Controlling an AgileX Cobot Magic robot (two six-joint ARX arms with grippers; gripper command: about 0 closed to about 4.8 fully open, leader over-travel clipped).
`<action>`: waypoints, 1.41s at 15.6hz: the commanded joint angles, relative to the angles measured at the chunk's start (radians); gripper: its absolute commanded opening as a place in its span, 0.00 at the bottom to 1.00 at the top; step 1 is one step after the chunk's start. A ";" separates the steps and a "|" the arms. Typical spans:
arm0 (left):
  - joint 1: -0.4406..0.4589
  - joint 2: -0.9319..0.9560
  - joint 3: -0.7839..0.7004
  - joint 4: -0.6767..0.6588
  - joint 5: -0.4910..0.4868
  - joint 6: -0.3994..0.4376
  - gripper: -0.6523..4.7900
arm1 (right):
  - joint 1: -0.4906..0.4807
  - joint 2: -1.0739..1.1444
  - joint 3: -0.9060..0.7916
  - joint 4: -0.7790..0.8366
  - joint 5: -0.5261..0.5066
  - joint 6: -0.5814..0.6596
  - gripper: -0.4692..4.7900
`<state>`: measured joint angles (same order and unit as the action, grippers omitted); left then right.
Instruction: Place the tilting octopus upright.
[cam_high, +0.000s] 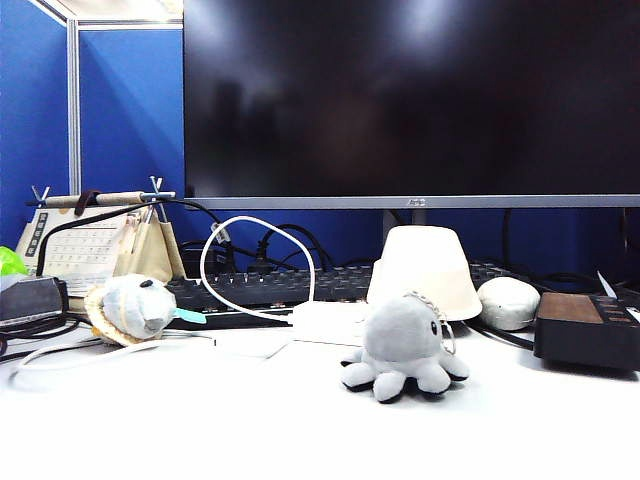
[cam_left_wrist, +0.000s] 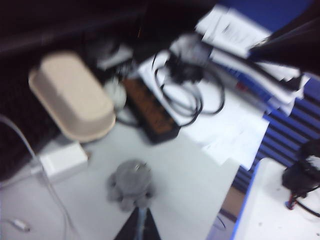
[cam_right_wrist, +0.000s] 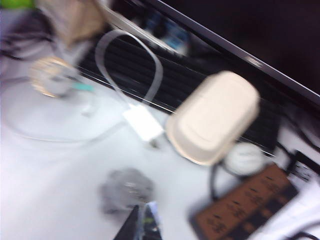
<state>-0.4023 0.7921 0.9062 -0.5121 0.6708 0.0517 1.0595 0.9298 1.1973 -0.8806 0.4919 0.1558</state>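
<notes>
the tilting octopus (cam_high: 403, 347) sits on the white table (cam_high: 300, 420), in front of the upturned cream bowl (cam_high: 424, 270) and just right of the white charger block (cam_high: 325, 322); its round head is on top and its stubby legs are splayed on the table surface, so its long axis runs roughly vertical, with a slight lean; the one black eye that shows is on the right side of the head, so the face is turned toward the right of the exterior view; a short metal chain lies over the top of the head and hangs down its right side; dark undersides show beneath the legs.

a pale round ball (cam_high: 508, 302) and a dark box with a brown top (cam_high: 587, 328) lie to the right, and a grey plush with a tan rim (cam_high: 132, 308) lies well apart to the left, before the black keyboard (cam_high: 270, 288).

neither arm shows in the exterior view; in the blurred left wrist view the left tool (cam_left_wrist: 138, 225) hangs high above the table, well away from the octopus (cam_left_wrist: 131, 183), its dark tips drawn together on nothing; in the blurred right wrist view the right tool (cam_right_wrist: 141, 222) is likewise clenched and empty, well away from the octopus (cam_right_wrist: 126, 190) and not touching it.
</notes>
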 joint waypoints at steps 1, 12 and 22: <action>0.000 -0.183 0.002 -0.069 0.005 0.001 0.16 | 0.011 -0.096 0.002 0.028 -0.115 0.001 0.09; 0.000 -0.637 -0.006 -0.203 -0.200 0.001 0.16 | 0.159 -0.594 -0.229 0.118 -0.078 0.002 0.09; 0.000 -0.626 -0.396 0.260 -0.248 -0.003 0.16 | 0.157 -0.674 -0.624 0.315 0.190 0.002 0.09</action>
<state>-0.4026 0.1646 0.5220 -0.2707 0.4248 0.0517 1.2163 0.2554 0.5907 -0.6083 0.6781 0.1566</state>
